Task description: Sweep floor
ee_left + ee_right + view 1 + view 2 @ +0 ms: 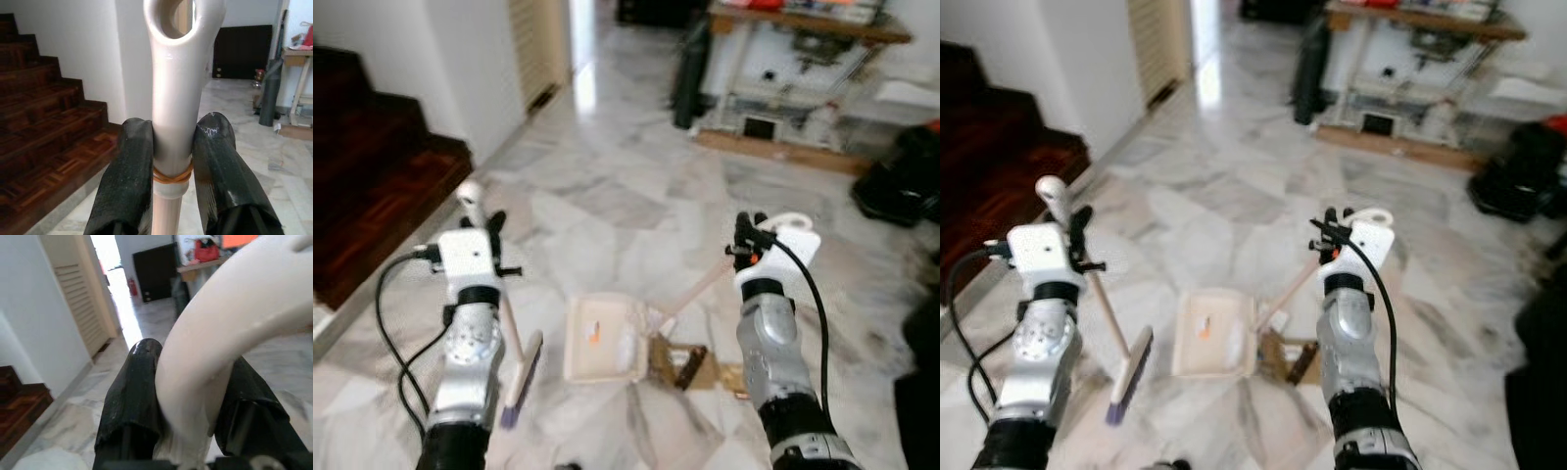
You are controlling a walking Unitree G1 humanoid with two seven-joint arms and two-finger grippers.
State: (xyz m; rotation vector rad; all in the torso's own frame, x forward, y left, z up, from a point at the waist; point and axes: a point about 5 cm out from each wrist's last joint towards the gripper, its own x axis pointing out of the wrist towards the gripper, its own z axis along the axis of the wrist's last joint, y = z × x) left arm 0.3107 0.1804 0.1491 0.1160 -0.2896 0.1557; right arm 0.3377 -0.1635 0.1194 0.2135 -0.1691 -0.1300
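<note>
Marble floor [607, 196] ahead. L gripper [171, 147] clamps broom [521, 377] handle top; bristle head rests just left of dustpan [602, 338]. R gripper [188, 396] grips dustpan handle. Brown debris [680, 364], cardboard probably, lies at pan's right, w/ broom on wrong side.

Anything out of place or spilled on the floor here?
Yes. Brown debris lies on the marble floor beside the dustpan, not in it. Left gripper grips the broom; right gripper grips the dustpan's handle.
</note>
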